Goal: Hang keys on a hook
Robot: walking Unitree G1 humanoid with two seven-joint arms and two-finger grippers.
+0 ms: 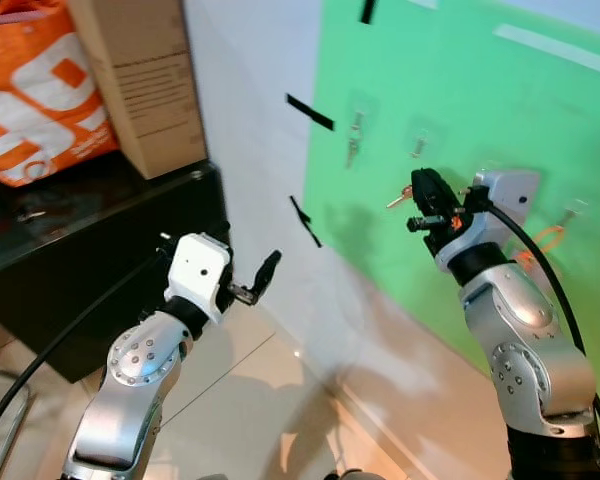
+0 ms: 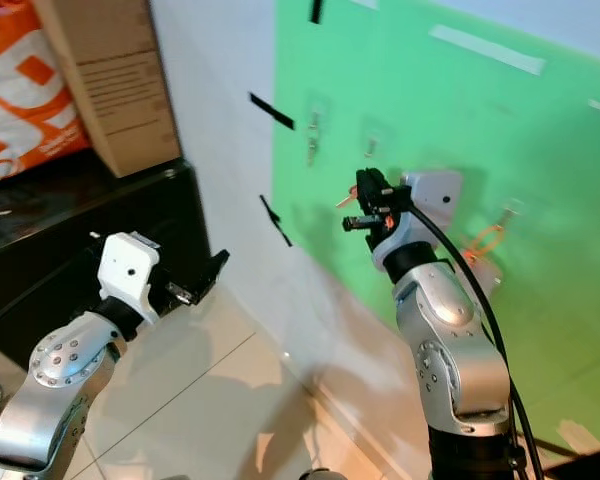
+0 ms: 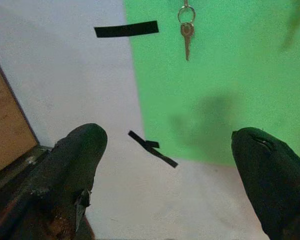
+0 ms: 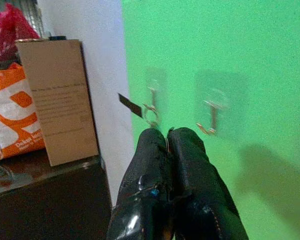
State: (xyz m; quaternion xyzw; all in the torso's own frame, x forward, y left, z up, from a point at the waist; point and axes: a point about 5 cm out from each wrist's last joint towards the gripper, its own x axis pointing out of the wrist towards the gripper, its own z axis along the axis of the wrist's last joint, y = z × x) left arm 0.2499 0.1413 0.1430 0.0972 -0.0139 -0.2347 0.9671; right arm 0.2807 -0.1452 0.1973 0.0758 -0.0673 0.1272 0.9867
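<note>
With my right claw (image 1: 426, 203) pinched closed on the key (image 1: 399, 199), which pokes out at its 9 o'clock, I judge I'm mid-carry toward the empty hook (image 4: 210, 120) at 12 o'clock; my left claw (image 1: 263, 276) idles, fingers apart.

Two silver arms with screwed round joints, white wrist blocks, black cables, black jaws; orange wire on right wrist (image 1: 458, 222).

orange bag (image 1: 35, 95) cut off by frame edge, key (image 1: 400, 199) partly hidden behind jaws
</note>
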